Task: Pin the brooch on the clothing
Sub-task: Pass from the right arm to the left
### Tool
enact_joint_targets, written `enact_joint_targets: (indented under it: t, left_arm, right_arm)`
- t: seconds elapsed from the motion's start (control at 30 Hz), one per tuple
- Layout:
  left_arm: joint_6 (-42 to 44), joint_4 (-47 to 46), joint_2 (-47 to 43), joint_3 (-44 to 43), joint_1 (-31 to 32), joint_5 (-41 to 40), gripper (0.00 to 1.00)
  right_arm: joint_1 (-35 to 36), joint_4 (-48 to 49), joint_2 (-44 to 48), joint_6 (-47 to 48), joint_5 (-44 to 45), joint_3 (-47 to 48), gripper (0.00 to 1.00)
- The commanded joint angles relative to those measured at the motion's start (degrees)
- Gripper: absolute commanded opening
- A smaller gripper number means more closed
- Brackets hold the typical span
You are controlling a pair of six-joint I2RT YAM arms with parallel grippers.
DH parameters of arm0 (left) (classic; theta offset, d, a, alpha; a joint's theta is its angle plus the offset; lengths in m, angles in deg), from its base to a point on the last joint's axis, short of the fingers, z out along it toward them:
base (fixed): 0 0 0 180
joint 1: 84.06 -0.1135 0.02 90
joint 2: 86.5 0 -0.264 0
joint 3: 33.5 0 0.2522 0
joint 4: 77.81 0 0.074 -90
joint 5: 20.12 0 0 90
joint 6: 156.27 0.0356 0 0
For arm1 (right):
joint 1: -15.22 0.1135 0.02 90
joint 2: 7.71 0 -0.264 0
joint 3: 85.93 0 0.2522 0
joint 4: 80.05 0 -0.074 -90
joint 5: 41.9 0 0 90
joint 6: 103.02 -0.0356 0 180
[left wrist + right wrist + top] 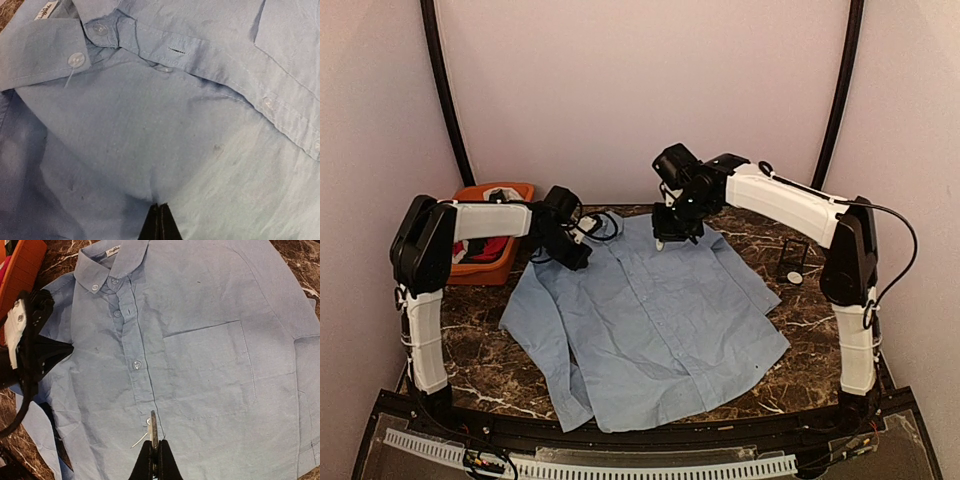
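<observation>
Top view: light blue button-up shirt (650,320) spread at frame centre; left gripper (581,260) and right gripper (663,243) at its upper part. Left wrist view: jaws closed against fabric, bottom centre. Right wrist view alone: jaws clamp thin silver brooch (153,426) over placket (136,365), lower centre.

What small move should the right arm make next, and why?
Probably lower the right end effector slightly, bringing the brooch pin to the shirt near the placket. It grips the brooch above the fabric, and the left end effector appears to pinch the shirt.
</observation>
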Motion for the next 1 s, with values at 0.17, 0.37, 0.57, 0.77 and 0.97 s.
enact_joint_targets:
  t: [0.17,0.37,0.57,0.77,0.97]
  left_arm:
    - [-7.91,-6.63,-12.65,6.98,0.24,6.88,0.01]
    - [-12.01,-8.92,-17.48,11.38,0.75,7.6,0.01]
    - [-16.82,-19.48,-23.27,18.85,0.77,11.59,0.24]
    - [-15.78,-24.9,-25.28,22.2,3.54,12.8,0.54]
    - [-14.08,-36.67,-27.86,29.08,6.98,9.74,0.61]
  right_arm:
    - [-0.29,-2.54,-10.82,-1.74,-0.48,12.08,0.0]
    - [-0.28,-2.27,-15.06,-3.57,-1.86,15.75,0.0]
    - [-0.31,-0.25,-13.55,-4.88,-7.41,12.37,0.0]
    - [-0.48,2.66,-7.81,-7.86,-15.12,5.06,0.0]
    - [-2.34,8.64,-2.4,-14.53,-28.03,-2.29,0.0]
